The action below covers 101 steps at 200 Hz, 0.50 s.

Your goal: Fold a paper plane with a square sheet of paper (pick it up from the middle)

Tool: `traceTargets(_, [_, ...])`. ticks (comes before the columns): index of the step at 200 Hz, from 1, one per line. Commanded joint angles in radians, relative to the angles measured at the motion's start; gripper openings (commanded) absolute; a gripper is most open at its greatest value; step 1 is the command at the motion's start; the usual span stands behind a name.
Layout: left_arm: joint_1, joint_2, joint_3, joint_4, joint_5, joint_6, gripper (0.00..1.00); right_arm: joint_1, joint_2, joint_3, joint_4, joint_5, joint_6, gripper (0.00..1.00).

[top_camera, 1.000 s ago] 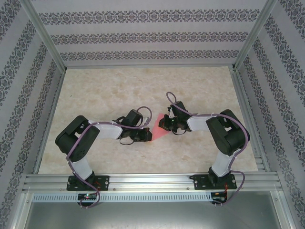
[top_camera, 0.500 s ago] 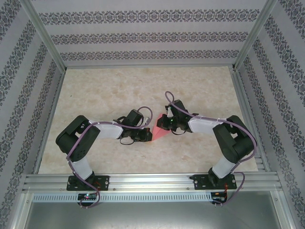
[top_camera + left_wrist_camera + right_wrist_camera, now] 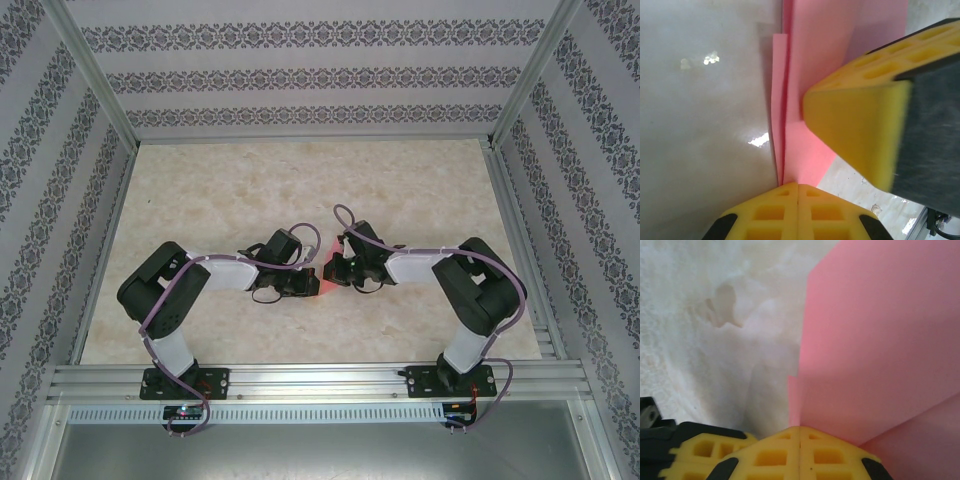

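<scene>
Pink-red sheet of paper [image 3: 318, 280] sits mid-table on the marble-look tabletop [image 3: 220, 190], caught between the two gripper tips. From above most of it is hidden, just a small pink sliver between them. Left gripper [image 3: 303, 284] comes in from the left, right gripper [image 3: 333, 271] from the right, tips nearly meeting over the paper. Left wrist view: left jaws fully closed, yellow fingers [image 3: 785, 197] flush together, and the paper's folded layers run straight into the tip, so it looks pinched there. Paper is creased lengthwise, a narrow flap standing beside a wider panel. The right gripper's yellow finger wedge bears on that wider panel from the right. Right wrist view: right jaws closed flat too, a corner of the paper going in at the fingertip seam. The sheet rises away from there as a broad pink face with a crease low right. Paper is partly folded and lifted, not lying flat.
</scene>
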Motion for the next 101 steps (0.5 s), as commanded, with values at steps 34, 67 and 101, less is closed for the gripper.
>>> traceTargets(34, [-0.012,0.005,-0.004,-0.007,-0.008,-0.014,0.0,-0.002,0.043,-0.017,0.012,0.019,-0.001,0.02])
traceTargets(67, [-0.013,-0.019,-0.022,0.151,0.028,-0.073,0.1,-0.005,0.038,-0.023,0.009,0.017,-0.004,0.02])
traceTargets(101, [-0.012,0.027,-0.019,0.146,0.012,-0.068,0.11,-0.008,0.044,-0.021,0.017,0.009,-0.004,0.02])
